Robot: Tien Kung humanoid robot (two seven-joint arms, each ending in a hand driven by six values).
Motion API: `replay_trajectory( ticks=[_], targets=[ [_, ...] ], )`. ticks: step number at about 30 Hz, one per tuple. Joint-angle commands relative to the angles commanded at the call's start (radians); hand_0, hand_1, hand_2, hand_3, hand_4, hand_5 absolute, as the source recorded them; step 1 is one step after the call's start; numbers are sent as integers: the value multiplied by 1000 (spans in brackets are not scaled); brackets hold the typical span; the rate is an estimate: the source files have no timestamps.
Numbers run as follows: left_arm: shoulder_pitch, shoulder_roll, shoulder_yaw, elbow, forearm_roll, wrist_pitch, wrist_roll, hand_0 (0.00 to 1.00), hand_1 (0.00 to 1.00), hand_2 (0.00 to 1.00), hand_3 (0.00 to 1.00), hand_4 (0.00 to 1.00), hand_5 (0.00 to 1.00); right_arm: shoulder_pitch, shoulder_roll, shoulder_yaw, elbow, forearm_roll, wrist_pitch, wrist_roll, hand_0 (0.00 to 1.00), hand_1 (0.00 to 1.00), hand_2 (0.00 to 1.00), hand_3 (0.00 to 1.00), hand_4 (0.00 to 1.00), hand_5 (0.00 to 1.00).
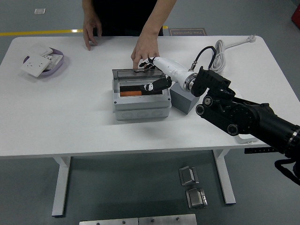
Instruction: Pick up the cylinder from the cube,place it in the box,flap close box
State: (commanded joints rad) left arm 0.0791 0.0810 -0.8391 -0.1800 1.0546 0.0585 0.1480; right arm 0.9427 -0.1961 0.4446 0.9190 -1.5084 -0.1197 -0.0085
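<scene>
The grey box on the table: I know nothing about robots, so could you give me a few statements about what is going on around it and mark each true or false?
1. The grey box stands open, with an orange thing inside. True.
2. The robot's right hand reaches over the box's far right corner. True.
3. A person's hand rests at the box's far edge. True.
4. The purple dish stands right of the box. False: it is at the table's far left.
5. The white cable lies coiled inside the box. False: it lies on the table, right of the box.
6. The robot's left arm reaches for the box. False: no left arm shows.
</scene>
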Motion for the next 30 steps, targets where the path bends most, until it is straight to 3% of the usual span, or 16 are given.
replay_trajectory(
  ticks=[17,30],
  targets=[
    [4,-6,-4,0,-4,4,-1,582,622,537,592,611,235,-61,-49,14,126,-55,-6,-23,849,735,744,801,834,323],
    [4,-7,2,0,-12,5,-1,581,622,537,592,610,234,-93,-56,33,134,-64,-9,-20,845,735,746,804,837,331]
  ],
)
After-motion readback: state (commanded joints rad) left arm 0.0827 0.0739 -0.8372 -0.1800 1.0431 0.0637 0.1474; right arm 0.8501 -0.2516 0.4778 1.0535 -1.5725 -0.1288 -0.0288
